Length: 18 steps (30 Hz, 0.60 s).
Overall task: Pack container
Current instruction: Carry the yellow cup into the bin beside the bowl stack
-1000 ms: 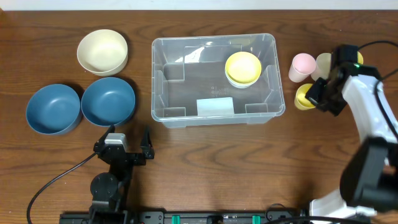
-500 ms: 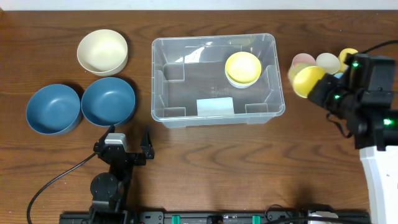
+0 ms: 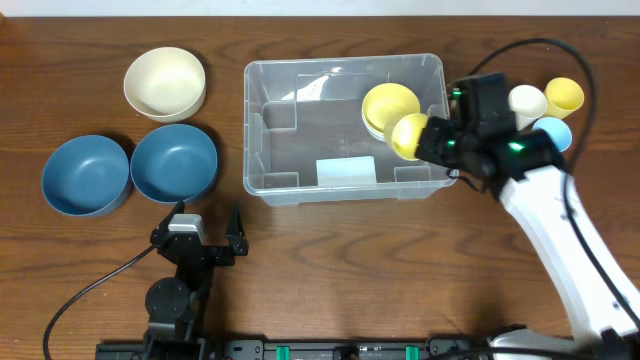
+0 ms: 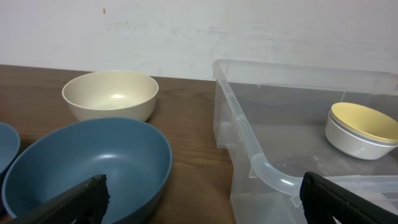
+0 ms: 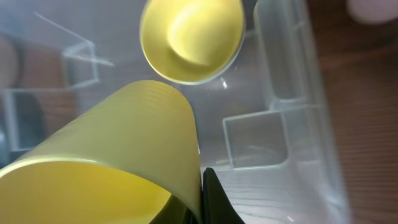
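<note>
- The wooden table [image 3: 400, 280] carries everything. Judging by what lies where, the packing is at an early stage.
- The container [image 3: 340, 63], a clear plastic bin, sits at the middle of the table towards the far side. Most of its floor is bare apart from a pale label near its near wall.
- Two blue bowls [image 3: 85, 176] [image 3: 174, 162] stand side by side, left of the bin, not yet packed.
- A cream bowl [image 3: 165, 84] stands beyond them at far left, also outside the bin.
- A yellow bowl [image 3: 388, 105] nested in a white bowl is already down inside, in the bin's far right corner.
- The right gripper [image 3: 430, 140] is pinching a yellow cup [image 3: 409, 135] by its rim. The cup lies on its side over the bin's right end, just near of the yellow bowl. It looks carried rather than set down, so the release is left to do.
- Four loose cups wait right of the bin: a pink cup, a cream cup [image 3: 527, 100], a second yellow cup [image 3: 564, 95] and a light blue cup [image 3: 553, 132].
- The left gripper [image 3: 205, 222] rests at the near edge with its jaws spread wide and nothing between them, facing the blue bowls.
- As I judge it, three bowls and at least four cups remain to go in.
</note>
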Motion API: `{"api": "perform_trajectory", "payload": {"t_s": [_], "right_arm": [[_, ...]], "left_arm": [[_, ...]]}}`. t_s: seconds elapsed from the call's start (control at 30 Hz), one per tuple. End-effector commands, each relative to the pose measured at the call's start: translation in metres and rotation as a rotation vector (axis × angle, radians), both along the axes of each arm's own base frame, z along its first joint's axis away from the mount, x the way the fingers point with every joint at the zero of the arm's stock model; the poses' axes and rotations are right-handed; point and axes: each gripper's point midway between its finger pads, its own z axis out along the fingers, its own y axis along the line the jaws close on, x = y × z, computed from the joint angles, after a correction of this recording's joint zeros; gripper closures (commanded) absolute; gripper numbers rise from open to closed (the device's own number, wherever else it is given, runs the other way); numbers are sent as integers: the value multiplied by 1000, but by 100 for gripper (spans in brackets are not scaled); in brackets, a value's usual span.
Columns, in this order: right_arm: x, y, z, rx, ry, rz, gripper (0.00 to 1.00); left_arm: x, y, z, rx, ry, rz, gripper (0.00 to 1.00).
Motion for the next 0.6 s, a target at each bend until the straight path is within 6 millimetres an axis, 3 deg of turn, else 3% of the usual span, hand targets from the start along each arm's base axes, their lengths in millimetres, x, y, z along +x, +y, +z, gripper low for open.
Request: {"api": "perform_trajectory", "payload": {"t_s": [0.0, 0.3, 0.57], "right_arm": [[1, 12, -27, -8, 66, 8, 99], [9, 16, -85, -55, 189, 12, 99], [13, 13, -108, -93, 224, 1, 99]], "left_arm": [[0, 5, -17, 21, 49, 23, 2], [0, 5, -17, 21, 49, 23, 2], [0, 5, -17, 21, 49, 23, 2]]}}
